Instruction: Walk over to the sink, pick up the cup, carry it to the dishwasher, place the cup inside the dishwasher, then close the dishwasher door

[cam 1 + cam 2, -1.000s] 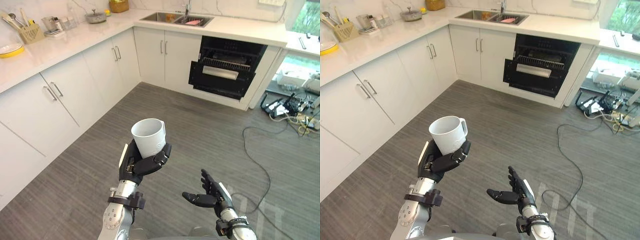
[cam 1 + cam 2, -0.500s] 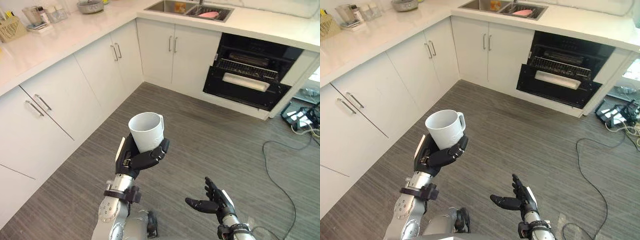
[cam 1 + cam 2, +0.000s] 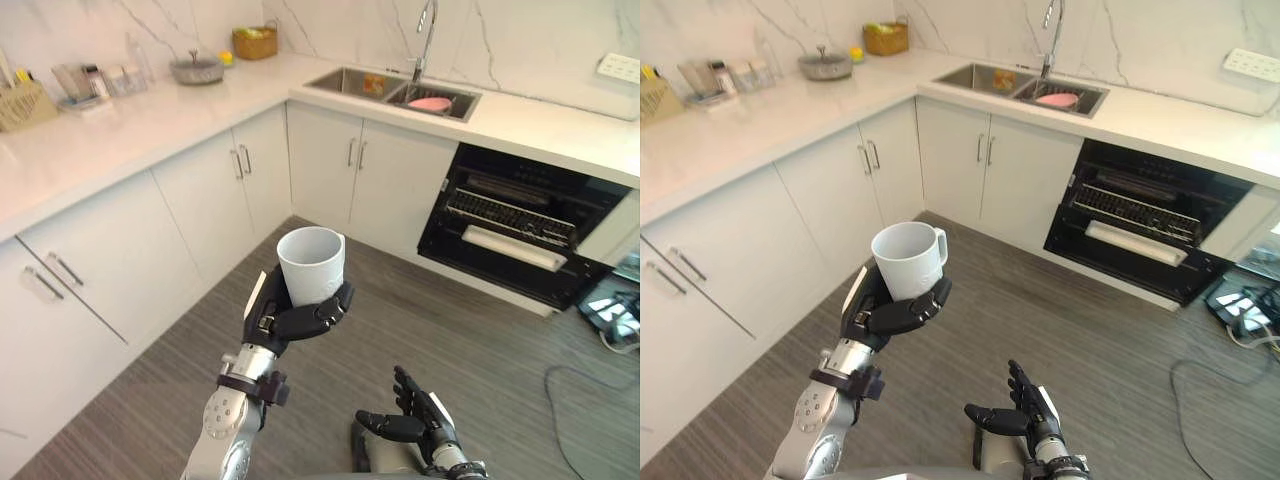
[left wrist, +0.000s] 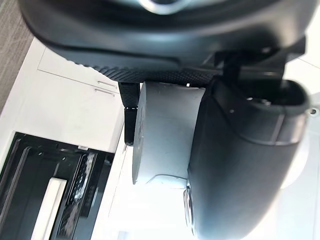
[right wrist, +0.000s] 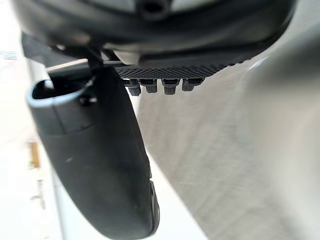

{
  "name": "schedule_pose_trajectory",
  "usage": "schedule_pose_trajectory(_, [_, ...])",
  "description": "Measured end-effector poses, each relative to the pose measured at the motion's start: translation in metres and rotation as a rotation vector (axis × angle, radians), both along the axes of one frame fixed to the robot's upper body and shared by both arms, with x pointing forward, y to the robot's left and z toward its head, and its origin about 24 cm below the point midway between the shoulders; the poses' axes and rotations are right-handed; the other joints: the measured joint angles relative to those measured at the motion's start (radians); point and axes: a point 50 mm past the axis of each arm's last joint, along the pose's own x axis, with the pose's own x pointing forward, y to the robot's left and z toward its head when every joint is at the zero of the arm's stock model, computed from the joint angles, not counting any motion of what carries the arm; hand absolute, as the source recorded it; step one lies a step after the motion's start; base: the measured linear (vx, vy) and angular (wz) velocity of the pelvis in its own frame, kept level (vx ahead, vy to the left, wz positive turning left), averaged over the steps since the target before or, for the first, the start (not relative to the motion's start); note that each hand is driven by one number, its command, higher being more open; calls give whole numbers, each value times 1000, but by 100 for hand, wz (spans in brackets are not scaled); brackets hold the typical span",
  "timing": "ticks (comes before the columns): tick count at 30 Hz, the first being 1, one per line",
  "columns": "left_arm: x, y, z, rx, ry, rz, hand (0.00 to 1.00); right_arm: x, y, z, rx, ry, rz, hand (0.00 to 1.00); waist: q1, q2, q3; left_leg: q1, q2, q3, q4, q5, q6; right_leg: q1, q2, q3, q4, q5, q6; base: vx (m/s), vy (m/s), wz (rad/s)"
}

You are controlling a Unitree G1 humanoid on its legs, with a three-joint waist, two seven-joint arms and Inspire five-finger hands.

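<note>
Left hand (image 3: 278,318) grips the white ceramic cup (image 3: 311,265) upright, fingers curled round it, well short of the open black dishwasher (image 3: 520,235); right hand (image 3: 412,423), likewise well short of it, fingers loosely spread.

No word or number can be read anywhere. The small bottles and jars (image 3: 97,82) on the white stone counter (image 3: 150,122), well left of the steel sink (image 3: 345,82), are too small for labels to be made out. The white ceramic cup (image 3: 311,263) shows a faint embossed mark on its wall.
</note>
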Motion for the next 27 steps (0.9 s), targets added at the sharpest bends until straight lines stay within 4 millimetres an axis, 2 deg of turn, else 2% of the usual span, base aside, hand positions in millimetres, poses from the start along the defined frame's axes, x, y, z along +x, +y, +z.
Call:
schedule_pose_trajectory(1, [-1, -8, 1, -24, -1, -7, 0, 6, -4, 7, -16, -39, 12, 100, 13, 37, 0, -100, 74, 1, 227, 99, 4, 33, 38, -18, 2, -36, -10, 662, -293, 19])
schedule_pose_trajectory(2, [-1, -11, 2, -33, -2, -12, 0, 10, -4, 11, -19, -56, 19, 100, 20, 44, 2, -140, 110, 7, 315, 159, 6, 51, 55, -20, 1, -54, -17, 668, -240, -5])
schedule_pose_trajectory(3, [-1, -15, 2, -46, -2, -18, 0, 16, -3, 16, -18, -87, 27, 100, 30, 53, 3, -194, 171, 28, 438, 173, 11, 102, 78, -24, -3, -91, -30, 561, -154, -3])
schedule_pose_trajectory(4, [-1, -16, 2, -51, -4, -27, 0, 20, -2, 18, -19, -103, 21, 100, 29, 48, 4, -234, 188, 39, 458, 155, 9, 160, 81, -28, -23, -117, -49, 541, -140, -3])
schedule_pose_trajectory(5, [-1, -17, 3, -53, -8, -35, 0, 23, -4, 19, -27, -112, 21, 100, 30, 46, 2, -260, 185, 45, 429, 126, 12, 198, 81, -25, -49, -135, -64, 514, -123, -1])
schedule_pose_trajectory(6, [-1, -17, 4, -55, -16, -39, 0, 26, -5, 20, -34, -119, 21, 100, 34, 45, 2, -288, 175, 54, 372, 97, 14, 236, 81, -17, -85, -140, -69, 515, -80, -19])
schedule_pose_trajectory(7, [-1, -17, 4, -56, -24, -43, 0, 30, -6, 21, -39, -129, 21, 100, 44, 43, 1, -323, 144, 55, 263, 74, 14, 280, 80, 0, -134, -140, -68, 531, -50, -28])
schedule_pose_trajectory(8, [-1, -16, 4, -55, -27, -45, 0, 32, -6, 22, -41, -132, 21, 100, 54, 41, 0, -336, 123, 52, 198, 67, 14, 296, 77, 14, -152, -141, -68, 515, 16, -52])
schedule_pose_trajectory(9, [-1, -16, 4, -53, -28, -46, 0, 36, -6, 21, -47, -133, 18, 100, 72, 31, -2, -360, 68, 31, 39, 70, 6, 322, 64, 44, -184, -143, -64, 497, 81, -62])
schedule_pose_trajectory(10, [-1, -15, 4, -45, -27, -52, 0, 38, -5, 18, -51, -120, 14, 100, 80, 18, -2, -375, 2, -5, -128, 108, -1, 353, 44, 70, -212, -144, -35, 580, 134, -73])
schedule_pose_trajectory(11, [-2, -15, 4, -42, -29, -58, 0, 39, -6, 13, -62, -98, 15, 100, 83, 15, -4, -385, -42, -34, -262, 177, -5, 376, 32, 95, -229, -160, -15, 475, 135, -58])
schedule_pose_trajectory(12, [-2, -15, 4, -40, -30, -61, 0, 38, -7, 11, -69, -87, 17, 100, 85, 18, -6, -389, -52, -35, -315, 223, -5, 387, 31, 108, -232, -173, -3, 469, 181, -73])
schedule_pose_trajectory(13, [-2, -15, 3, -36, -28, -64, 0, 35, -7, 6, -74, -60, 23, 100, 92, 22, -12, -383, -60, -37, -330, 352, 16, 408, 31, 145, -227, -206, 14, 389, 189, -69])
schedule_pose_trajectory(14, [-2, -14, 2, -25, -26, -70, 0, 32, -5, 2, -69, -43, 20, 100, 93, 8, -22, -382, -66, -25, -309, 352, 40, 413, 26, 166, -223, -224, 21, 520, 231, -64])
schedule_pose_trajectory(16, [-1, -11, 1, 5, -28, -83, 0, 24, 0, -4, -52, -8, 4, 100, 65, -33, -55, -376, -94, 10, -279, 285, 67, 401, -17, 207, -176, -228, 28, 592, 226, -31])
schedule_pose_trajectory(17, [1, -13, 3, 9, -38, -92, 0, 24, 0, -4, -51, -6, 5, 100, 59, -49, -48, -351, -105, 31, -279, 261, 80, 382, -34, 220, -102, -219, 45, 583, 244, -30])
schedule_pose_trajectory(19, [1, -13, 4, 17, -43, -95, 0, 23, -1, -5, -50, -3, 6, 100, 58, -59, -51, -304, -113, 51, -290, 242, 100, 340, -54, 203, 29, -174, 98, 386, 169, -36])
schedule_pose_trajectory(20, [1, -13, 3, 34, -45, -101, 0, 23, 0, -7, -45, 6, 9, 100, 53, -56, -47, -211, -116, 54, -341, 231, 110, 292, -75, 160, 199, -121, 102, 385, 127, -30])
schedule_pose_trajectory(22, [1, -15, 4, 42, -52, -106, 0, 20, 2, -10, -36, 25, 20, 100, 50, -46, -47, -104, -106, 57, -404, 231, 110, 259, -87, 87, 301, -161, 57, 353, 102, -20])
schedule_pose_trajectory(25, [2, -18, 11, 42, -95, -116, 0, 25, 9, -9, -24, 8, 61, 100, 46, -37, -56, -44, -73, 70, -460, 231, 103, 141, -82, 3, 246, -197, 50, 266, 5, -8])
schedule_pose_trajectory(26, [3, -18, 13, 44, -102, -117, 0, 30, 12, -7, -20, -6, 73, 100, 43, -38, -56, -41, -63, 81, -461, 228, 91, 109, -82, -24, 144, -185, 53, 224, -55, -18])
schedule_pose_trajectory(27, [4, -14, 14, 58, -107, -112, 0, 36, 16, -4, -12, -27, 85, 100, 43, -60, -60, -38, -75, 94, -454, 222, 78, 94, -85, -48, -52, -49, 43, 299, -96, -42])
